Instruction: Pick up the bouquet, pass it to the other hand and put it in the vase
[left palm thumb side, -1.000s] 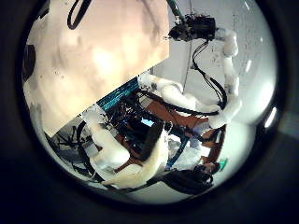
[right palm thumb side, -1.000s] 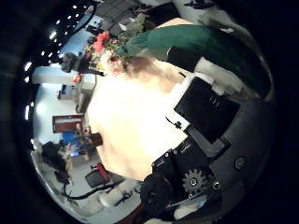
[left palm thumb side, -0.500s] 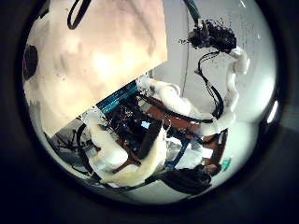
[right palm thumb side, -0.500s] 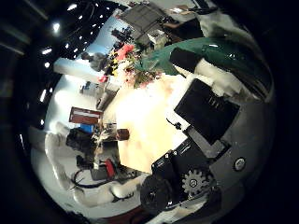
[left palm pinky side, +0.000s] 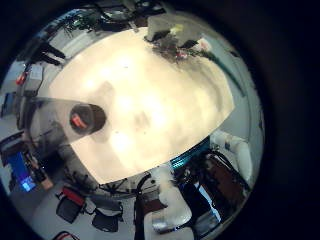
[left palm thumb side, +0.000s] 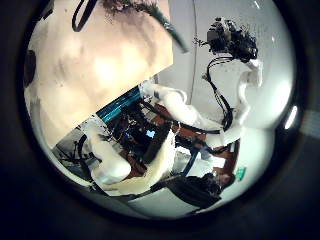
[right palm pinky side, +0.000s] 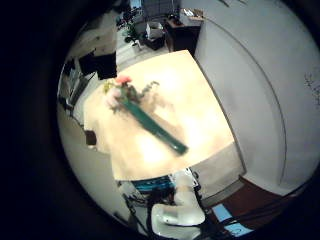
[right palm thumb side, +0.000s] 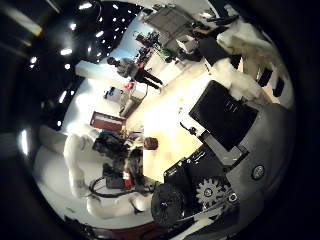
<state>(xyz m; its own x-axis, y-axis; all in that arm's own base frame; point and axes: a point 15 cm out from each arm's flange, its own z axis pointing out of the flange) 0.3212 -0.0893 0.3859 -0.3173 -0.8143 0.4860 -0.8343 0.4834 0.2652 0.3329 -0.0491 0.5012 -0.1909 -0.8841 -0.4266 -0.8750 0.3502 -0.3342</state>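
While the pink-flowered bouquet with its green wrapped stem (right palm pinky side: 143, 112) is ungrasped in the air above the pale worktop (right palm pinky side: 200, 100), we judge pickup pending; neither robot hand's fingers can be told.

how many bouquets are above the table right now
1. The bouquet is in the air above the table, flowers toward one edge, green wrapped stems pointing across the top. Apart from it stands a dark vase.

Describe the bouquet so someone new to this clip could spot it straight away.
Start from the pale tabletop seen in the right little finger side palm view. The bouquet is in the air above it, apart from the dark vase, which stands upright elsewhere on the table. It is the only long thing there: a stem wrap with a cluster of blossoms at one end.
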